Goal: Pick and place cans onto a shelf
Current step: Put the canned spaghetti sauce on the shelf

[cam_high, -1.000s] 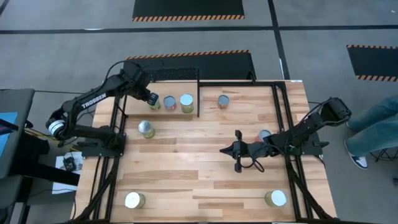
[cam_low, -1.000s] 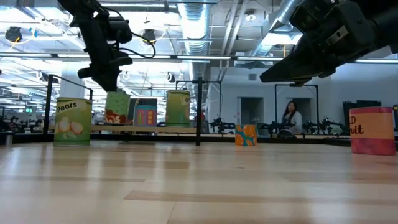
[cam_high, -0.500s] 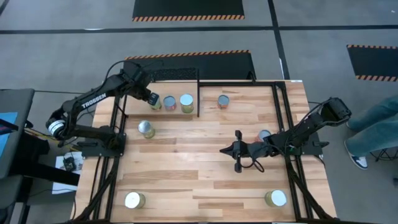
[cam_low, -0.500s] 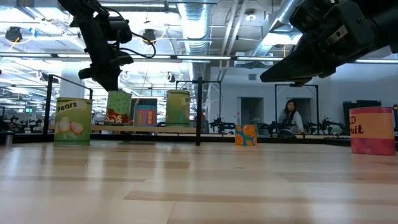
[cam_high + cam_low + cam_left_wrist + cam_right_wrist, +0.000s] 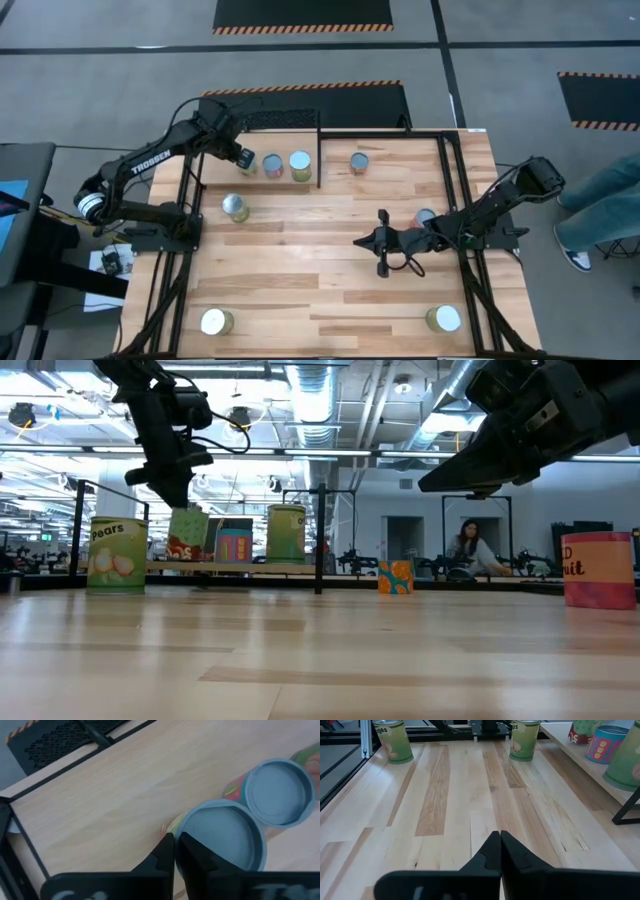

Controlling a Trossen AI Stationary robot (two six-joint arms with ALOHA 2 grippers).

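Hovering my left gripper [image 5: 241, 158] over the shelf [image 5: 100, 805] at the table's 11 o'clock corner, fingers pressed together, holding nothing. The nearest can [image 5: 222, 837] stands on the shelf just beside them toward 3 o'clock, possibly slightly tilted. My right gripper [image 5: 381, 243] waits mid-table, also closed. Legible: "Pears" can [image 5: 117, 555]; "TROSSEN" on my left arm [image 5: 150, 160].

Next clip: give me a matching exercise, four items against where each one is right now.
1. left end effector
2. right end effector
3. green Pears can
4. orange can

A. on the tabletop, right of the shelf
B. above the tabletop's middle
C. at the shelf's left end
D. on the tabletop, in front of the shelf

Pairs: 1-C, 2-B, 3-D, 4-A
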